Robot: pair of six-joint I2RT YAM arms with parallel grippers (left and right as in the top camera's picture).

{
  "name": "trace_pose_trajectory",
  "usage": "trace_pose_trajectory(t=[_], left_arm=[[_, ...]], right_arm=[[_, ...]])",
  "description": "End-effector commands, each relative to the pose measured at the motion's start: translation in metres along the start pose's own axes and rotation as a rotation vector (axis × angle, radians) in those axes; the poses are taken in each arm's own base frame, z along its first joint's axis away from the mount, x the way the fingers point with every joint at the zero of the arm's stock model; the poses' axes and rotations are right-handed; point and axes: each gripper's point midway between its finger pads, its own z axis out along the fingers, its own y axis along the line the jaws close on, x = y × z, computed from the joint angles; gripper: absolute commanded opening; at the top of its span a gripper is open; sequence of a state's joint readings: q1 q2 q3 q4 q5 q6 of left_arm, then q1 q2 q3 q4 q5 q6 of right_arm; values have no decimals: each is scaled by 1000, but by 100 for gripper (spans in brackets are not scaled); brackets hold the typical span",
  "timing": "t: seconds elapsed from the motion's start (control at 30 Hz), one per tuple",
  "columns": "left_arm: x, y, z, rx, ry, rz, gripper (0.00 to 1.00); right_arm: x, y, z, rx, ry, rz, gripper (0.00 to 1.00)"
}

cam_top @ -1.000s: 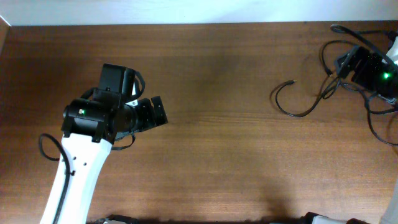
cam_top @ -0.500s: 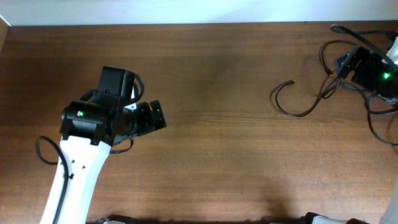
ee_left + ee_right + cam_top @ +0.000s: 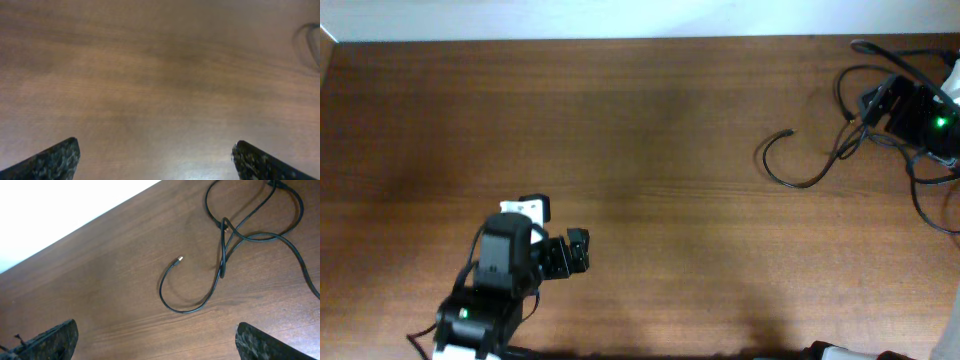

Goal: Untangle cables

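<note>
Black cables (image 3: 222,255) (untouched) on table (image 3: 720,250) | left pincer (image 3: 155,155) wide apart, empty | right pincer (image 3: 155,332) likewise

Dark brown wood-grain tabletop (image 3: 680,150) fills nearly all of the overhead view; grain runs side to side. Matte finish w/ a few soft darker patches, one near mid-top, another along the bottom edge. Plain white strip (image 3: 620,18) runs along the far edge of the tabletop, straight border btwn the two; a sliver of white also cuts the top-left corner. Right wrist view: white area beyond the tabletop edge, at a slant, upper left. Left wrist view: tabletop, bit of black cable at upper right edge, blurry, pale sheen low-centre.
</note>
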State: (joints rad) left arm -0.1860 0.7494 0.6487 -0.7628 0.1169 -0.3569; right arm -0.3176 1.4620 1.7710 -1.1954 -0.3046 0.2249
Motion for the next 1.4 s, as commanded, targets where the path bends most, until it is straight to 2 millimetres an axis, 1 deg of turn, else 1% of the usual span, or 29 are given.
trace_pose_trajectory(t=[0.0,0.07,0.1,0.17,0.27,0.37,0.47,0.53,0.63,0.7,0.77,0.83,0.87,0.93,1.03,1.07,1.13,1.2,1.37], left_arm=[[3,-5,-7,68,-118,79,99],[-7,-9,-13,102,-239,144,99],[-13,-13,-20,125,-322,173,99],[-19,-16,-26,155,-410,184,99],[-20,-24,-35,218,-505,207,99],[-22,-24,-37,238,-583,217,99],[-26,-27,-38,277,-702,235,99],[-28,-31,-48,306,-761,249,99],[-32,-33,-54,305,-802,285,99],[-36,-35,-59,276,-843,372,99],[-39,-37,-63,217,-883,510,99],[-38,-36,-61,164,-895,618,99],[-38,-30,-56,113,-895,649,99],[-35,-19,-41,73,-868,629,99],[-21,-12,-16,79,-813,615,99],[-16,-8,-6,90,-796,571,99],[-18,-5,-7,75,-801,553,99],[-20,2,-6,39,-798,521,99],[-20,6,-5,31,-794,481,99]], right_arm=[[-2,0,-1,-5,-5,-10,99],[-2,0,-1,-5,-5,-10,99],[-2,0,-1,-5,-5,-10,99],[-2,0,-1,-5,-5,-10,99],[-2,0,-1,-5,-5,-10,99],[-2,0,-1,-5,-5,-10,99],[-2,0,-1,-5,-5,-10,99],[-2,0,-1,-5,-5,-10,99],[-2,0,-1,-5,-5,-10,99],[-2,0,-1,-5,-5,-10,99],[-2,0,-1,-5,-5,-10,99],[-2,0,-1,-5,-5,-10,99],[-2,0,-1,-5,-5,-10,99],[-2,0,-1,-5,-5,-10,99],[-2,0,-1,-5,-5,-10,99],[-2,0,-1,-4,-5,-10,99],[-2,0,-1,-5,-5,-10,99],[-2,0,-1,-5,-5,-10,99],[-2,0,-1,-5,-5,-10,99]])
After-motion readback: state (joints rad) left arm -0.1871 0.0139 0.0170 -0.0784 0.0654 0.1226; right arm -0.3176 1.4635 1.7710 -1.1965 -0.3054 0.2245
